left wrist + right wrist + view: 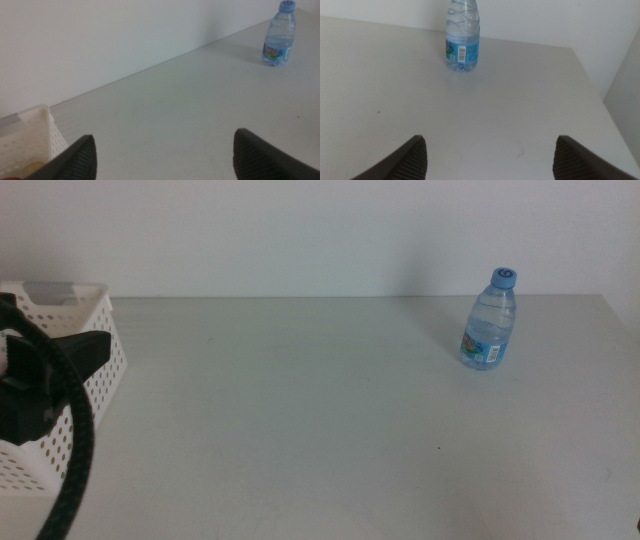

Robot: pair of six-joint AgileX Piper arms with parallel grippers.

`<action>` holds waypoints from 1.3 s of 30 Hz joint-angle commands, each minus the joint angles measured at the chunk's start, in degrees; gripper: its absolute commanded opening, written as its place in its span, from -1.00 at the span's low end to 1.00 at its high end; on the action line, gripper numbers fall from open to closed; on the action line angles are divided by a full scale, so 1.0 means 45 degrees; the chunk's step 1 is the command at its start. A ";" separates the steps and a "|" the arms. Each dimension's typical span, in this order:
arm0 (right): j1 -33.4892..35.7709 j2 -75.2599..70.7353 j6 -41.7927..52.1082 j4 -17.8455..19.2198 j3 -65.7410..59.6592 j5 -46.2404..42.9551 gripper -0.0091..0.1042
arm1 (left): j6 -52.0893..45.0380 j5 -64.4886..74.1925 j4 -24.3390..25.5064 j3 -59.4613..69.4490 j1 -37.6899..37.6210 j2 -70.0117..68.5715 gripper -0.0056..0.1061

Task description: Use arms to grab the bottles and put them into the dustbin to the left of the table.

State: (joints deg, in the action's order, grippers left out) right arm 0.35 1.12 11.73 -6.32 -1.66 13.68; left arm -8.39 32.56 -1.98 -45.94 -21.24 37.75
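Observation:
A small clear water bottle (490, 320) with a blue cap stands upright at the table's far right. My left gripper (164, 147) hangs open and holds nothing, over the near end of the white perforated dustbin (95, 330) at the table's left edge. Its black body and thick cable (70, 440) cover part of the bin. The left wrist view shows the bin's corner (35, 132) and the bottle (279, 35) far off. My right gripper (490, 147) is open above bare table, short of the bottle (462, 42); it is out of the middle view.
The light-grey table (320, 420) stretches between bin and bottle, with a white wall behind it. The table's right edge (592, 85) runs close to the bottle. A pale round shape (32, 169) shows inside the bin.

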 commanded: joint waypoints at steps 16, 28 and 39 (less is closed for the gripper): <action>-0.0073 0.7372 -0.1161 0.0819 0.2652 -0.6598 0.29 | 0.0187 -0.0969 -0.0042 -0.0349 -0.0092 0.0000 0.78; -0.0073 1.4367 -0.3942 0.0823 0.2698 -1.4968 0.29 | 0.0187 -0.0969 -0.0042 -0.0349 -0.0092 0.0000 0.78; -0.0073 1.9711 -0.3687 0.3393 0.5783 -1.7589 0.29 | 0.0187 -0.0969 -0.0042 -0.0349 -0.0092 0.0000 0.78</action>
State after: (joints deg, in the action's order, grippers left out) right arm 0.35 89.13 -5.63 7.66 20.82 -60.33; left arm -8.39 32.56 -1.98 -45.94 -21.24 37.75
